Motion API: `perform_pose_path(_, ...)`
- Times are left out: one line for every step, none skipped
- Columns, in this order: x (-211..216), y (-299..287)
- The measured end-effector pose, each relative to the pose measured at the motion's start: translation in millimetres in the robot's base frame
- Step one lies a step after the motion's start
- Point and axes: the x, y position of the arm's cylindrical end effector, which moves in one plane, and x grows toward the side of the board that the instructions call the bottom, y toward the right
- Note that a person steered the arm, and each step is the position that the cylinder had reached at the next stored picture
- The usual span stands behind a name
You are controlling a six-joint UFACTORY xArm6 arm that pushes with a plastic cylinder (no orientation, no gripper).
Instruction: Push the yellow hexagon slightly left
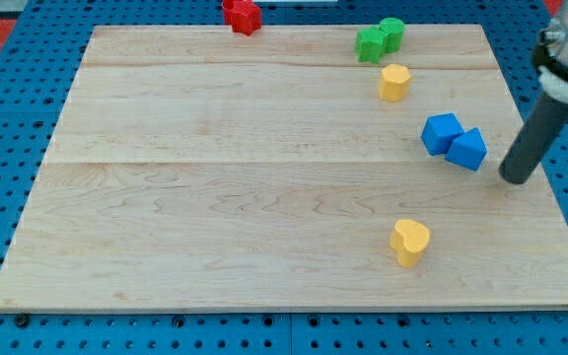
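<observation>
The yellow hexagon [394, 82] sits at the upper right of the wooden board [215, 197], just below two touching green blocks. My tip [519, 178] rests on the board near the right edge, well below and to the right of the hexagon. It stands just right of two touching blue blocks, a cube [442, 133] and a triangular one [468, 149], which lie between it and the hexagon.
A green star block [371, 44] and a green round block [391, 33] sit at the top right. Red blocks [243, 16] sit at the top edge. A yellow heart block [409, 242] lies at the lower right.
</observation>
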Motion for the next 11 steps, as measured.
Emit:
perform_pose_path(-63.1,40.4)
perform_pose_path(-109.1,40.8)
perform_pose_path(-141.3,40.8)
perform_pose_path(-152.9,46.6)
perform_pose_path(-152.9,65.6)
perform_pose_path(-152.9,71.8)
perform_pose_path(-152.9,71.8)
perform_pose_path(-149.8,58.2)
perform_pose_path(-144.1,23.8)
perform_pose_path(-146.2,-35.2)
perform_pose_path(-141.9,-166.4)
